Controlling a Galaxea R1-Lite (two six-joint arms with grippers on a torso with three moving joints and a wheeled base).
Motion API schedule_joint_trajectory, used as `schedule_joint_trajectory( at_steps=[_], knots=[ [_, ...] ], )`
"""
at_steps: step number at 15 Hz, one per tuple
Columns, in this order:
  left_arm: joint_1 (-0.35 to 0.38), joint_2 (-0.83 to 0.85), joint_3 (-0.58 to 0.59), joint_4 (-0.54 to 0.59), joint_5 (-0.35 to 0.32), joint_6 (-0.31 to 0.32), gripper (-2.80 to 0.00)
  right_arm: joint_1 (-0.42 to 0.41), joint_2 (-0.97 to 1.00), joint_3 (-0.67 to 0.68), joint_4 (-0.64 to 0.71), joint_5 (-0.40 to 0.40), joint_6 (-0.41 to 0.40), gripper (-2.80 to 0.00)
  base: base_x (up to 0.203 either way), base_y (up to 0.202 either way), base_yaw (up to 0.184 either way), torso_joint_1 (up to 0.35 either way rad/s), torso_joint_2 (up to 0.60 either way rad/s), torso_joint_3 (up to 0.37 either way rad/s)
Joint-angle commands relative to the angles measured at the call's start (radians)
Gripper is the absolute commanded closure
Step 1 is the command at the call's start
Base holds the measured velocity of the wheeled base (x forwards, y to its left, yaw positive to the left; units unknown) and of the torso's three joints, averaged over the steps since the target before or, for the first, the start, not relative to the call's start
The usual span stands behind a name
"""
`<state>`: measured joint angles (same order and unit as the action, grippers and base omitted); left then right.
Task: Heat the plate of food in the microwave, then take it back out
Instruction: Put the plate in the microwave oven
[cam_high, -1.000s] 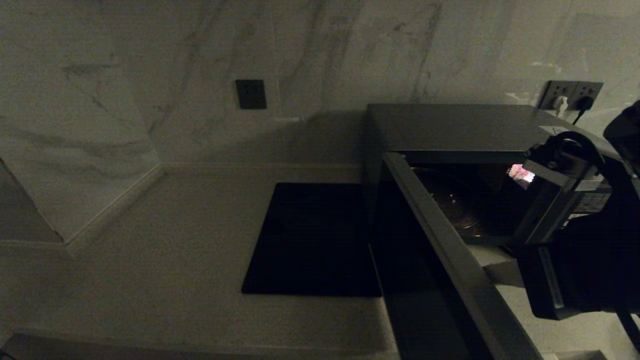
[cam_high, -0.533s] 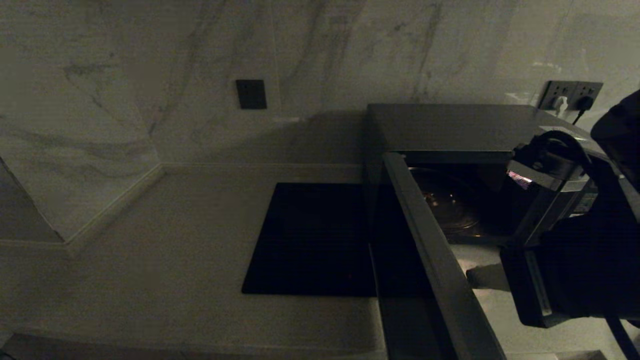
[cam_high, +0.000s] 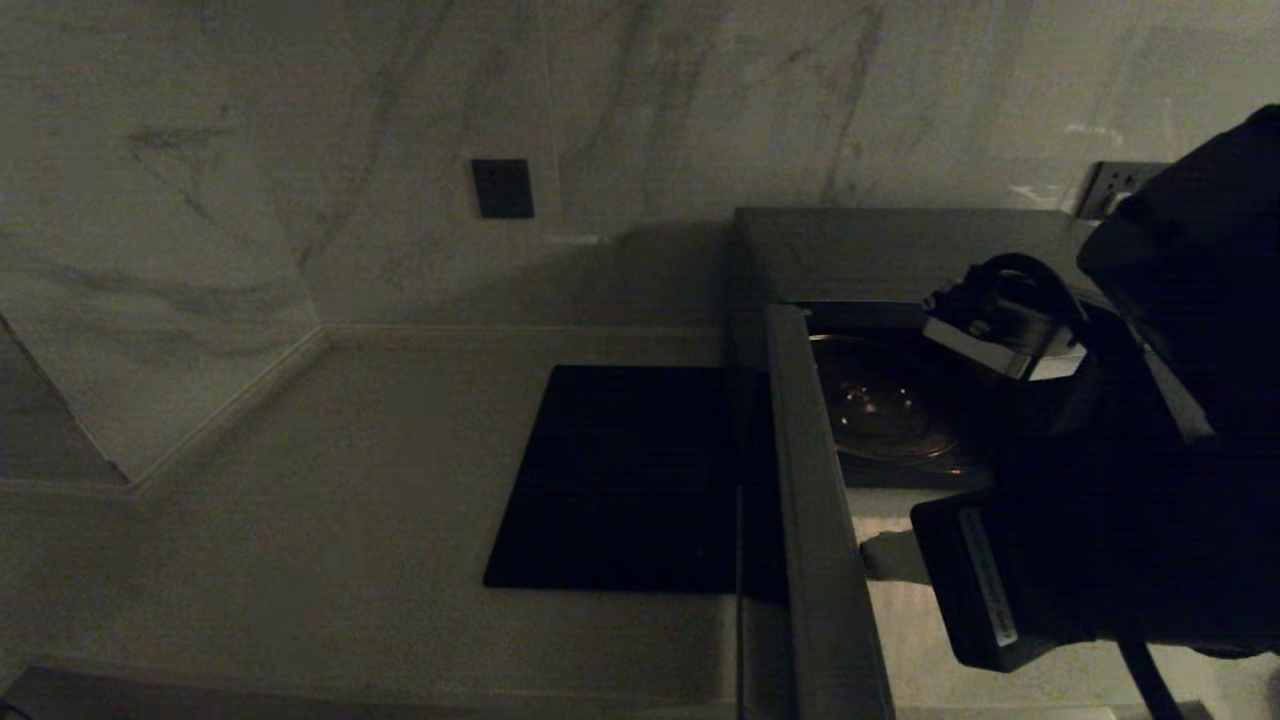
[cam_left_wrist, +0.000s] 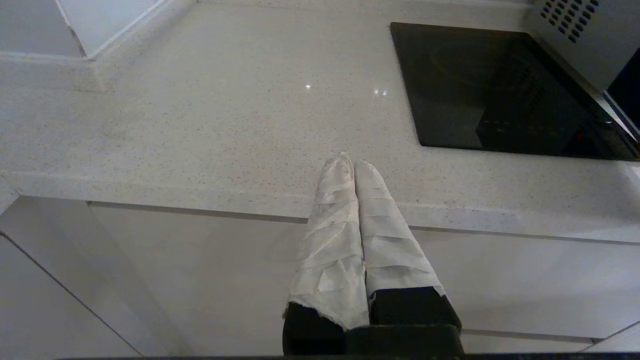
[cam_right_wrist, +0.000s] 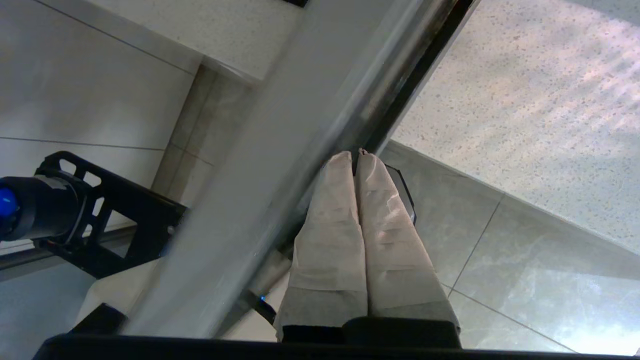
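Note:
The dark grey microwave (cam_high: 900, 250) stands at the back right with its door (cam_high: 815, 500) swung wide open toward me. Inside, only the glass turntable (cam_high: 880, 415) shows; the plate of food is out of view. My right gripper (cam_high: 872, 558) is shut and empty, its wrapped tips pressed against the inner side of the door. In the right wrist view the same gripper (cam_right_wrist: 356, 156) touches the door's silver edge (cam_right_wrist: 300, 150). The left gripper (cam_left_wrist: 352, 162) is shut and empty, parked over the counter's front edge, left of the microwave.
A flat black slab (cam_high: 620, 480) lies on the pale counter (cam_high: 350, 520) just left of the microwave, also in the left wrist view as a black slab (cam_left_wrist: 490, 90). A marble wall with a dark switch plate (cam_high: 502, 188) stands behind. A wall socket (cam_high: 1110, 185) is at the far right.
The microwave door has swung further open to the left. My right arm has moved left with it, its shut tips staying against the door's inner side.

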<state>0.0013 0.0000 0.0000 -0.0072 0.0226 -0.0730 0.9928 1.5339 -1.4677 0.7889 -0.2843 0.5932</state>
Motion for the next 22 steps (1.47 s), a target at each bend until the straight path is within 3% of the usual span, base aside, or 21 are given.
schedule_joint_trajectory(
  at_steps=[1, 9, 12, 14, 16, 22],
  knots=[
    [0.0, 0.001, 0.0, 0.0, 0.0, -0.001, 0.0, 0.002, 0.002, 0.01, 0.006, -0.019, 0.013, 0.0, 0.0, 0.0, 0.0, 0.0, 0.0, 0.0],
    [0.0, 0.002, 0.0, 0.0, 0.0, -0.001, 0.0, -0.01, -0.053, 0.079, 0.007, -0.057, 0.023, 0.0, 0.0, 0.0, 0.0, 0.0, 0.0, 0.0],
    [0.0, 0.002, 0.0, 0.0, 0.0, -0.001, 0.0, -0.036, -0.069, 0.133, 0.01, -0.139, 0.065, 0.0, 0.0, 0.0, 0.0, 0.0, 0.0, 0.0],
    [0.0, 0.002, 0.0, 0.0, 0.0, -0.001, 0.0, -0.1, -0.078, 0.132, 0.01, -0.212, 0.105, 0.0, 0.0, 0.0, 0.0, 0.0, 0.0, 0.0],
    [0.0, 0.001, 0.0, 0.0, 0.0, -0.001, 0.0, -0.231, -0.095, 0.132, 0.011, -0.28, 0.119, 0.0, 0.0, 0.0, 0.0, 0.0, 0.0, 0.0],
    [0.001, 0.0, 0.0, 0.0, 0.0, -0.001, 0.0, -0.882, -0.211, 0.18, 0.013, -0.334, 0.134, 0.0, 0.0, 0.0, 0.0, 0.0, 0.0, 0.0]
  ],
)
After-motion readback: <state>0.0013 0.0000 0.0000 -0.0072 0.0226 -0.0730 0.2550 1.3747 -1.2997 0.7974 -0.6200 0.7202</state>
